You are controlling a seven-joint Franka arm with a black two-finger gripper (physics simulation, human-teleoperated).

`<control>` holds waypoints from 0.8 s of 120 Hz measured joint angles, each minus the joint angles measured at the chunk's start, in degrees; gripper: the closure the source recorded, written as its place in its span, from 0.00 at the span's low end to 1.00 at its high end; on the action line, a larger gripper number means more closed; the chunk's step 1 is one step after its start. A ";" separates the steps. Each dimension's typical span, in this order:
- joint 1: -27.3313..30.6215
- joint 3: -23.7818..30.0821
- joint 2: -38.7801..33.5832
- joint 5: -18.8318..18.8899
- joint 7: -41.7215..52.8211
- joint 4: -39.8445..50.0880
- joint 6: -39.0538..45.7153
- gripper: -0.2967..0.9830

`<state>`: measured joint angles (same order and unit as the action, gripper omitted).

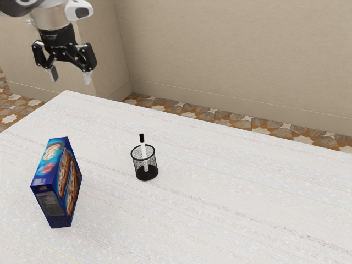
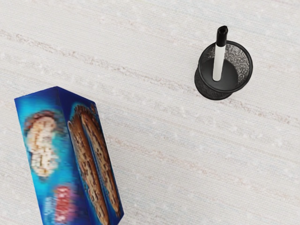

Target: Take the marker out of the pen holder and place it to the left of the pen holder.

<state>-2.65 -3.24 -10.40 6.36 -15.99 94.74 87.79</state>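
Exterior view: jaws spread, up past the desk [image 1: 247, 192] edge. My marker [image 2: 219, 61] is cap-up inside the pen holder [image 1: 147, 175], probably touching bottom; cookie box [image 1: 57, 184] nearby, clear of the pen holder.

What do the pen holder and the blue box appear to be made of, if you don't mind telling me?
The pen holder looks like black metal mesh, its wall see-through above a solid base. The blue box seems to be glossy printed cardboard, judging by its flat, picture-covered faces.

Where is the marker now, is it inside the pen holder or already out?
In: the marker stands inside the pen holder, its white end down within the mesh and its black end above the rim.
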 joint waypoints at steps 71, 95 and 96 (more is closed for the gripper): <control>1.07 2.83 23.97 -2.99 -0.63 4.63 25.47 0.23; 1.65 2.57 32.59 -2.96 0.27 0.47 32.25 0.23; 1.67 2.57 32.92 -2.96 0.34 0.23 32.48 0.23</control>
<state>-0.99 -0.67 22.51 3.40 -15.65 94.97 120.27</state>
